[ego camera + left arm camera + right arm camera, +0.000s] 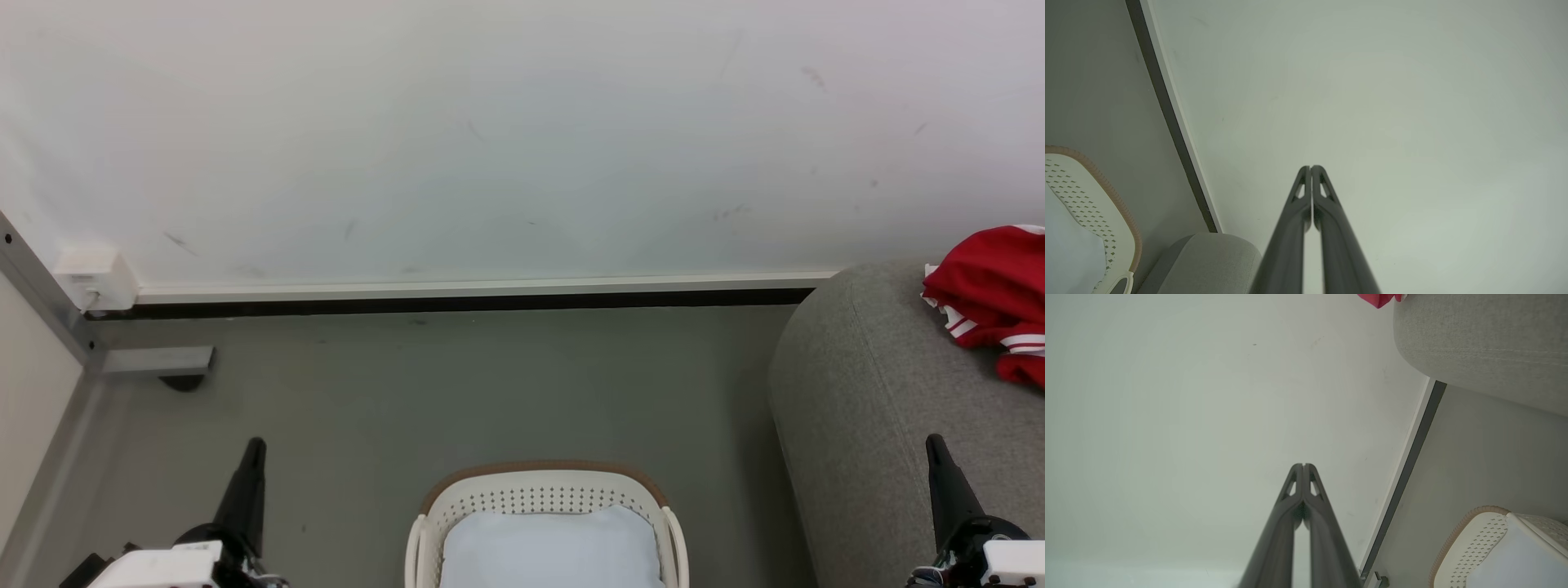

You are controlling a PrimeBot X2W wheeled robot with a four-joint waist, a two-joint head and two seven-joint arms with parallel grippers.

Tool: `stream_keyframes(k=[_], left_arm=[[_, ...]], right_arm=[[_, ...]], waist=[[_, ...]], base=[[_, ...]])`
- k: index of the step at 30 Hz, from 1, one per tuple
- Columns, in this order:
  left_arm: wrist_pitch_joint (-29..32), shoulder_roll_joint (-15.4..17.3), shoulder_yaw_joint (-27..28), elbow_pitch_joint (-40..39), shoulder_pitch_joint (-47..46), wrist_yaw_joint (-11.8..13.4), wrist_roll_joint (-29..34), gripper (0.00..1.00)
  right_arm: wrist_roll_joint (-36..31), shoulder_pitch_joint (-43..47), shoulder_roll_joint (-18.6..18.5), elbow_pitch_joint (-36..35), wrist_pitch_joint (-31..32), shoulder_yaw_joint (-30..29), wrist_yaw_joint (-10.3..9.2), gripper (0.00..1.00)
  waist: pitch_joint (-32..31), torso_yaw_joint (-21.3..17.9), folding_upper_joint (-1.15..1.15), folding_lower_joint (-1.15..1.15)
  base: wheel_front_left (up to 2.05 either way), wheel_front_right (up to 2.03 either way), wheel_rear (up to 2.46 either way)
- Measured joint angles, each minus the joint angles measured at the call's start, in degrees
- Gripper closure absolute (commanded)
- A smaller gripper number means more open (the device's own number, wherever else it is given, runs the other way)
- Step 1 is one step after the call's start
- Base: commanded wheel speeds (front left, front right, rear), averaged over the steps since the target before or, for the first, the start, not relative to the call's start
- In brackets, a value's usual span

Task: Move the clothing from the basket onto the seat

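Basket: oval, white, perforated, brown-rimmed; it is sitting on the grey floor at the bottom middle of your head view, its near half running off the lower edge. Pad: pale bluish-white and flat; it is lying inside the basket, covering the part of the bottom that you are seeing. Seat: large, grey, upholstered, with a rounded corner; it is standing to the right of the basket, with a strip of floor showing between them. Clothing: red fabric with white stripe trim; it is lying bunched on top of the seat, well to the right of the basket and farther back than it, well apart from it. Left gripper: its two dark fingers are pressing together tip to tip and gripping nothing; it is hovering to the left of the basket, apart from it, pointing toward the wall. Right gripper: its fingers are likewise pressing together on nothing; it is hanging to the right of the basket, showing against the seat's grey fabric, and you cannot tell whether it is touching that fabric. Wall: pale and lightly scuffed, it is rising behind the basket, with a white skirting strip running along its foot. Small white box: it is sitting at the foot of the wall, far to the left of the basket.
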Motion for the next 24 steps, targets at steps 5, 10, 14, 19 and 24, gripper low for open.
stream_keyframes(k=[5, 10, 14, 19, 24], left_arm=[[0.01, 0.0, 0.0, 0.0, 0.0, 0.0, 0.0, 1.0], [0.01, 0.0, 0.0, 0.0, 0.0, 0.0, 0.0, 1.0], [0.0, 0.0, 0.0, 0.0, 0.0, 0.0, 0.0, 1.0], [0.01, 0.0, 0.0, 0.0, 0.0, 0.0, 0.0, 1.0], [0.01, 0.0, 0.0, 0.0, 0.0, 0.0, 0.0, 1.0]], right_arm=[[0.0, 0.0, 0.0, 0.0, 0.0, 0.0, 0.0, 1.0], [0.0, 0.0, 0.0, 0.0, 0.0, 0.0, 0.0, 1.0], [0.0, 0.0, 0.0, -0.01, 0.0, 0.0, 0.0, 1.0], [0.0, 0.0, 0.0, -0.01, 0.0, 0.0, 0.0, 1.0], [0.0, 0.0, 0.0, -0.01, 0.0, 0.0, 0.0, 1.0]], waist=[[0.0, 0.0, 0.0, 0.0], [0.0, 0.0, 0.0, 0.0], [0.0, 0.0, 0.0, 0.0], [0.0, 0.0, 0.0, 0.0], [0.0, 0.0, 0.0, 0.0]], base=[[0.0, 0.0, 0.0], [0.0, 0.0, 0.0], [0.0, 0.0, 0.0], [0.0, 0.0, 0.0], [0.0, 0.0, 0.0]])
